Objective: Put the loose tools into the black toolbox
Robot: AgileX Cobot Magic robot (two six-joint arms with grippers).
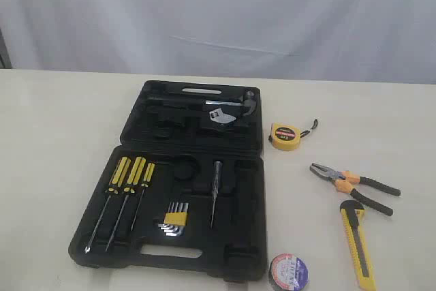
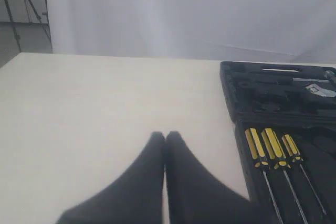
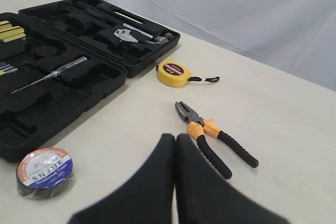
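Note:
The black toolbox [image 1: 253, 189] lies open in the middle of the table, its lid flat behind the tray. To its right lie the yellow tape measure [image 1: 285, 136], the orange-and-black pliers [image 1: 353, 186] and the long yellow utility knife [image 1: 358, 241]. A dark tape roll [image 1: 289, 272] with a pale label sits at the box's front right corner. In the right wrist view my right gripper [image 3: 175, 139] is shut and empty, close to the pliers [image 3: 212, 138], with the tape roll [image 3: 43, 171] and tape measure [image 3: 174, 73] also in sight. My left gripper [image 2: 165, 135] is shut and empty over bare table beside the toolbox [image 2: 240, 129].
Three yellow-and-black screwdrivers [image 1: 129, 176], a hex key set [image 1: 175, 221] and a thin tester [image 1: 215, 191] sit in the tray. A hammer and wrench [image 1: 228, 108] lie in the lid. A white cloth backdrop hangs behind the table. Neither arm shows in the exterior view.

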